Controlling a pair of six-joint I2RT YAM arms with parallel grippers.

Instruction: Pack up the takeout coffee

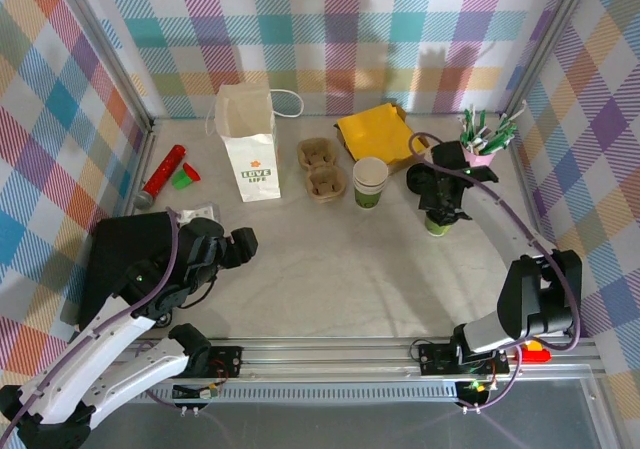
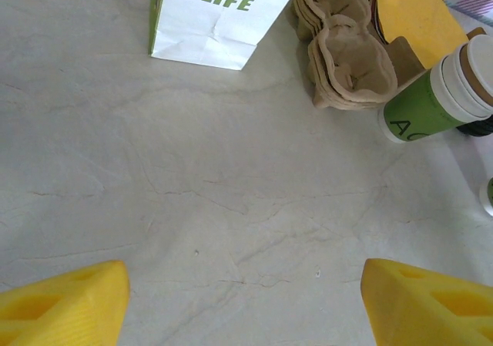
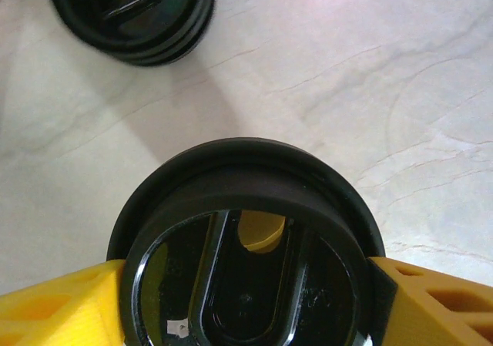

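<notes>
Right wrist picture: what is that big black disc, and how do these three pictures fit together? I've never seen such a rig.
Two robot arms are bolted at the table's near edge: the left arm and the right arm. The top picture looks down from above and behind them. The other two come from a camera on each wrist; the yellow blocks are that arm's own jaws. On the table are a white paper bag, a cardboard cup carrier, a lidless cup, a yellow paper and a pink pot of sticks. The black disc is the lid of a coffee cup seen from above, a loose lid beyond it. The right jaws stand either side of that cup; whether they squeeze it I cannot tell. The left jaws are open and empty.
</notes>
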